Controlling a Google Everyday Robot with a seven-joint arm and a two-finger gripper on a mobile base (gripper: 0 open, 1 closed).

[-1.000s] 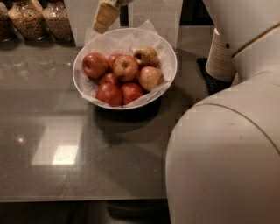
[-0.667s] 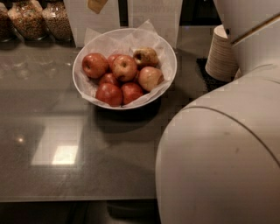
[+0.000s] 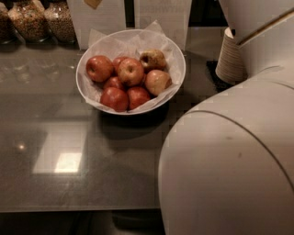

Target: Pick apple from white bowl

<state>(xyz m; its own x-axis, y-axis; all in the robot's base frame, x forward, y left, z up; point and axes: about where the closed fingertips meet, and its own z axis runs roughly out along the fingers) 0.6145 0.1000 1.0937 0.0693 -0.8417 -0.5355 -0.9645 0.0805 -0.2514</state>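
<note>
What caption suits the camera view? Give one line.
Gripper at the picture's top edge; pinkish apple lies unpicked in the bowl, right side.

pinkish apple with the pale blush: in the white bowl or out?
In. The apple sits at the right of the white bowl among other apples; the gripper shows at the top edge, apart from it.

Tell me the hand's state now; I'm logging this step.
Hand: barely in view at the top edge, behind the white bowl; state cannot be told.
</note>
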